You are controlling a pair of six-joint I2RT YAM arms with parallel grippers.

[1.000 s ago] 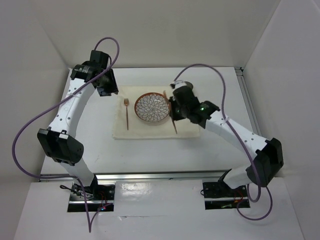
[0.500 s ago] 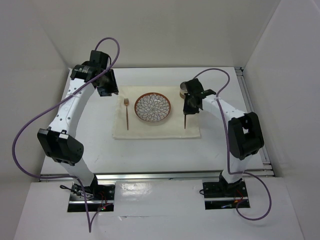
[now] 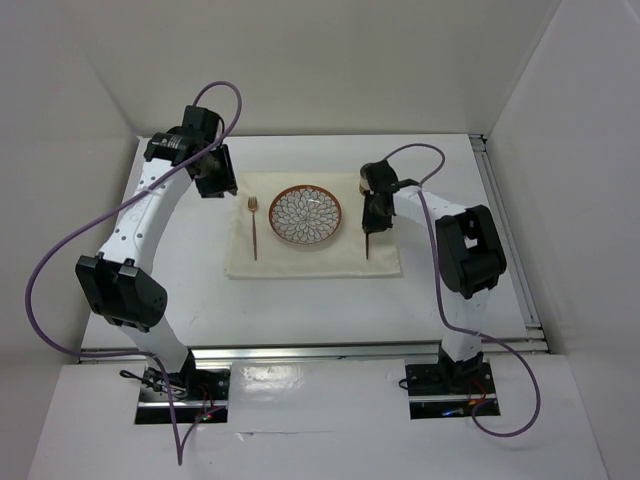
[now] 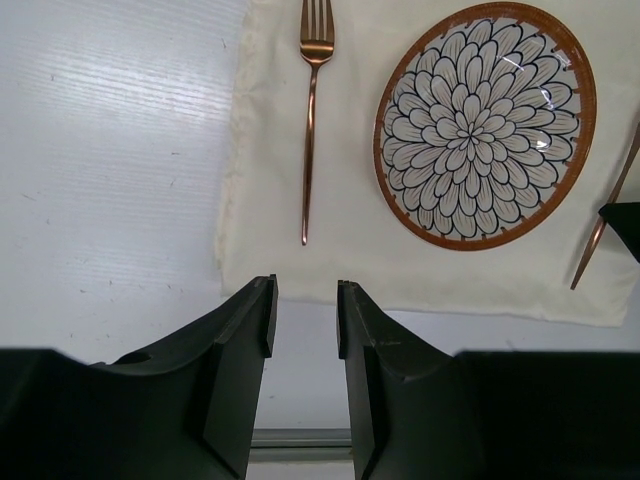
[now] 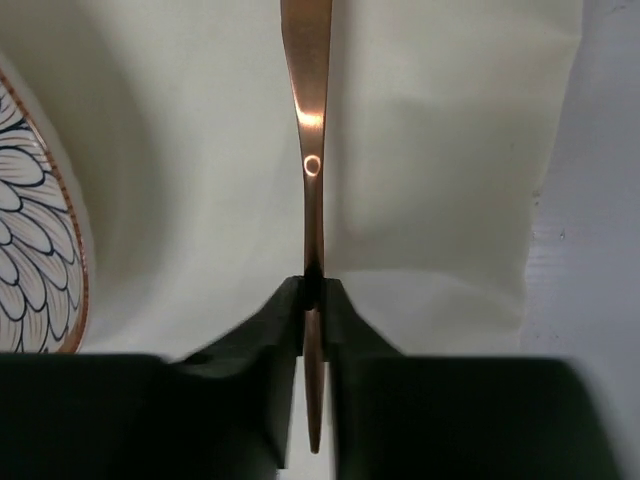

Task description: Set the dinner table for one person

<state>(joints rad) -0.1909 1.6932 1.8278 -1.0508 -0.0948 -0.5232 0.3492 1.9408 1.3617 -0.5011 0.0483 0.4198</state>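
The white dinner table (image 3: pixel 200 300) holds a cream placemat (image 3: pixel 300 262) with a flower-patterned plate (image 3: pixel 305 215) in its middle and a copper fork (image 3: pixel 254 228) to the plate's left. My right gripper (image 3: pixel 372 222) is starting to open, letting go of a copper knife (image 3: pixel 369 245) on the mat, right of the plate. In the right wrist view the gripper's fingers are loosening around the knife's thin handle (image 5: pixel 312 150). My left gripper (image 3: pixel 215 180) is open and empty by the mat's far left corner; its wrist view shows the gripper (image 4: pixel 303 300), the fork (image 4: pixel 312 120) and the plate (image 4: pixel 485 125).
A small tan round thing (image 3: pixel 361 183) stands just beyond the right gripper, mostly hidden by it. Metal rails (image 3: pixel 510 240) run along the table's right and near edges. White walls close in the back and sides.
My right arm has folded in and carried the knife from over the plate's right rim to the mat's right side, turning it nearly parallel to the fork. The left arm barely moved.
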